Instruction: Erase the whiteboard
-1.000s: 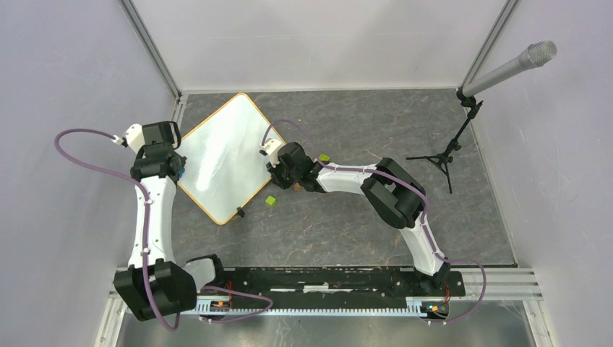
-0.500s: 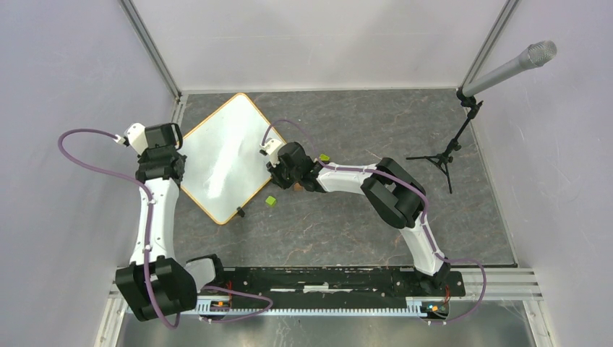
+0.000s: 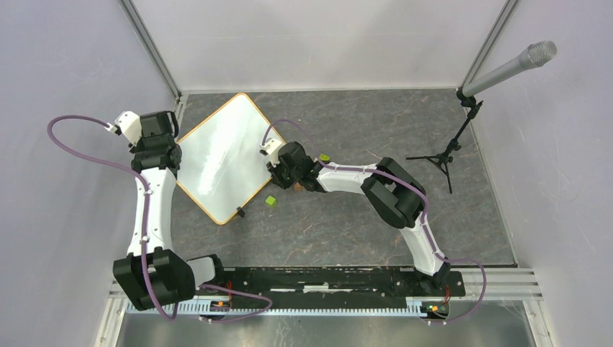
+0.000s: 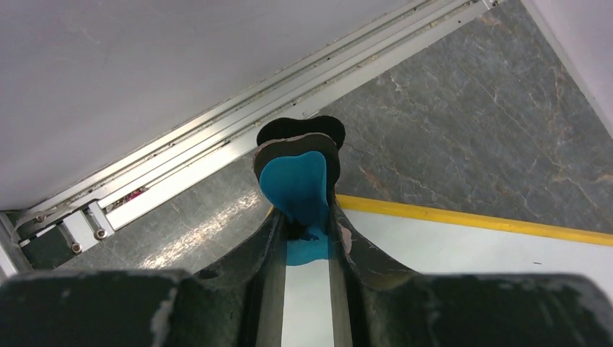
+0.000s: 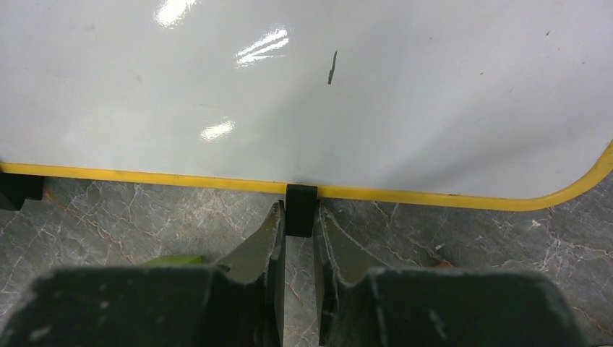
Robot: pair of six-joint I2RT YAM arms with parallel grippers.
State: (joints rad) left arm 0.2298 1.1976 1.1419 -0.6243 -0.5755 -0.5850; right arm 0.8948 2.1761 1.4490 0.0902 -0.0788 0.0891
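On the grey, marble-veined table (image 3: pixel 347 224), the whiteboard (image 3: pixel 217 155) lies flat toward the far left, turned like a diamond: a glossy white rectangle with rounded corners and a thin yellow-orange rim. The left gripper (image 4: pixel 300 189) hangs above the board's left edge, its dark fingers clamped on a smooth blue pad (image 4: pixel 289 177) held well above the table. The right gripper (image 5: pixel 300 225) meets the board's right edge, its fingers nearly together, pinching a small square black clip (image 5: pixel 301 202). A tiny green block (image 3: pixel 270 201) lies just beside that edge.
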